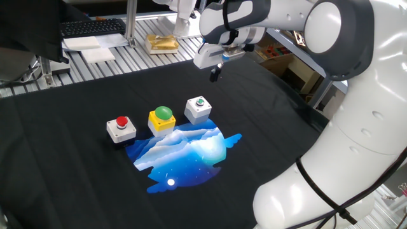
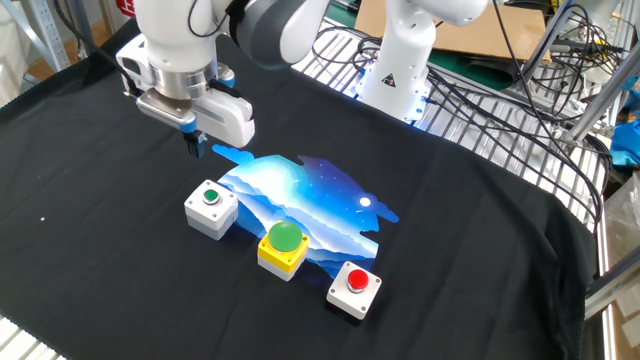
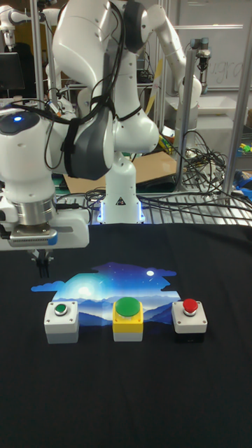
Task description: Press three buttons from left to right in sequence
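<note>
Three buttons stand in a row on the black cloth: the red-capped white box (image 1: 121,127) (image 2: 356,286) (image 3: 190,313), the big green dome on a yellow box (image 1: 163,117) (image 2: 283,243) (image 3: 127,315), and the small green cap on a white box (image 1: 199,107) (image 2: 211,204) (image 3: 61,318). My gripper (image 1: 215,76) (image 2: 196,147) (image 3: 43,264) hangs in the air beyond the small green button, off to its side and above the cloth, touching nothing. Its fingertips show as one narrow dark tip, shut on nothing.
A blue mountain-print patch (image 1: 184,152) (image 2: 310,195) lies on the cloth beside the buttons. Behind the cloth, a slatted metal table holds a keyboard (image 1: 92,27), papers (image 1: 95,49) and a yellow object (image 1: 161,43). A second robot base (image 2: 398,75) and cables (image 2: 500,90) stand at the far edge.
</note>
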Controlling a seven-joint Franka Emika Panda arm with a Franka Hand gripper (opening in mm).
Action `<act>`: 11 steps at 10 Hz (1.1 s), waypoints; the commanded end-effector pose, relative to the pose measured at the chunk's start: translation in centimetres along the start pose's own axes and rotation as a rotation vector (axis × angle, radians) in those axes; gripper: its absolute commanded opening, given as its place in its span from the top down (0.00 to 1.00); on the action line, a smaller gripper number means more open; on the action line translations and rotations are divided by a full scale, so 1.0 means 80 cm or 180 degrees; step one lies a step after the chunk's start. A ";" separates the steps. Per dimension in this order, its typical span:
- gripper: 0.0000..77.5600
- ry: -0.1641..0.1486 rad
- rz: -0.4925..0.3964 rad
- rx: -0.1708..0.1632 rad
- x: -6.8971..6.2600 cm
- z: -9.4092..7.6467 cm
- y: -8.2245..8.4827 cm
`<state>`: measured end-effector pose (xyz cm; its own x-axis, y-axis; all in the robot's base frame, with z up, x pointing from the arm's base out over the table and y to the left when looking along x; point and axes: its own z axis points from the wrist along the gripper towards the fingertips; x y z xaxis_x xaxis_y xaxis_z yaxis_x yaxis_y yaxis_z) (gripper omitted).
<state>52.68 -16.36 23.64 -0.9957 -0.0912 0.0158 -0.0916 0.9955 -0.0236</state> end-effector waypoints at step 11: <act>1.00 -0.0003 0.0097 0.0199 0.001 0.000 0.001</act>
<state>52.69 -16.37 23.66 -0.9965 -0.0806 0.0211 -0.0821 0.9930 -0.0854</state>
